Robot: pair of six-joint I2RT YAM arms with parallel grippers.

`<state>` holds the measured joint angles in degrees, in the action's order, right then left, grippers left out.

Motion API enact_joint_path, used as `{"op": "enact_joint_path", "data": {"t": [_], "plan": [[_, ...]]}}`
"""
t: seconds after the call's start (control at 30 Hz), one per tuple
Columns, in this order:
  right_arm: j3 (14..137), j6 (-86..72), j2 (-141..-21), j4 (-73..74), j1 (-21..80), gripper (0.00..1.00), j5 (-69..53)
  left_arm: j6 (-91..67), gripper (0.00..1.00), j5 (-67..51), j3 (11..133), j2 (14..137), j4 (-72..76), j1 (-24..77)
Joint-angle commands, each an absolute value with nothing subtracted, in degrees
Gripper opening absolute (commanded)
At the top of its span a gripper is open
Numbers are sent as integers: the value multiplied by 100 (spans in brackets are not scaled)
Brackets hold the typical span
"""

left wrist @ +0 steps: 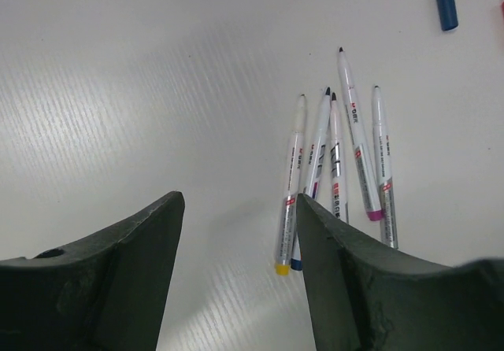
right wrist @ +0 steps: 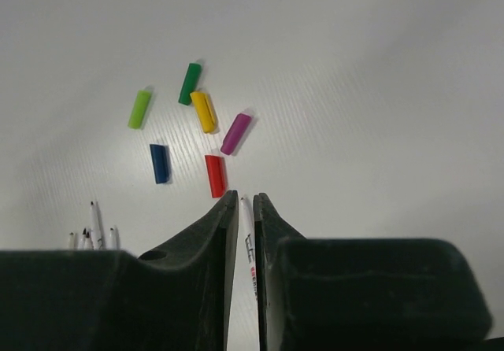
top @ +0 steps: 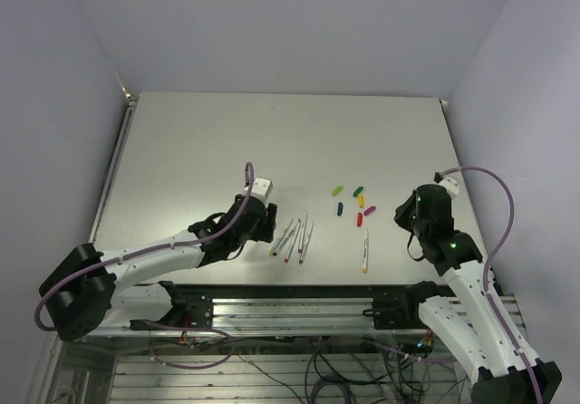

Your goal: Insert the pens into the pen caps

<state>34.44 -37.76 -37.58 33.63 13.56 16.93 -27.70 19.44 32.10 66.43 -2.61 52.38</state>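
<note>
1. Top external: the left gripper [left wrist: 240,200] is hanging released beside five pens [top: 292,239], left of the red cap [top: 361,218].
2. The right gripper [right wrist: 246,197], nearly clenched, is framing the sixth pen [top: 365,250], nearside of that cap; grasp unclear.

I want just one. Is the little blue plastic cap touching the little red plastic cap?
Apart. The right wrist view shows bare table between the blue plastic cap and the red plastic cap.

Bench [top: 272,141] layout, left to right.
A cluster of pens [top: 293,240] lies near the front edge, a lone pen [top: 365,250] to its right, the caps [top: 361,201] just behind that one.
</note>
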Motion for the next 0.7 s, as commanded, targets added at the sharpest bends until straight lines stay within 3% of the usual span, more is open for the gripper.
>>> {"op": "enact_joint_path", "data": {"t": [0.0, 0.67], "plan": [[3374, -3806, -3821, 3222, 1337, 12, 1506, -2511, 68, 2062, 3409, 6892, 275, 5300], [3305, -3865, -3729, 3263, 1336, 9, 1547, -2408, 63, 1777, 3414, 7834, 920, 5516]]}}
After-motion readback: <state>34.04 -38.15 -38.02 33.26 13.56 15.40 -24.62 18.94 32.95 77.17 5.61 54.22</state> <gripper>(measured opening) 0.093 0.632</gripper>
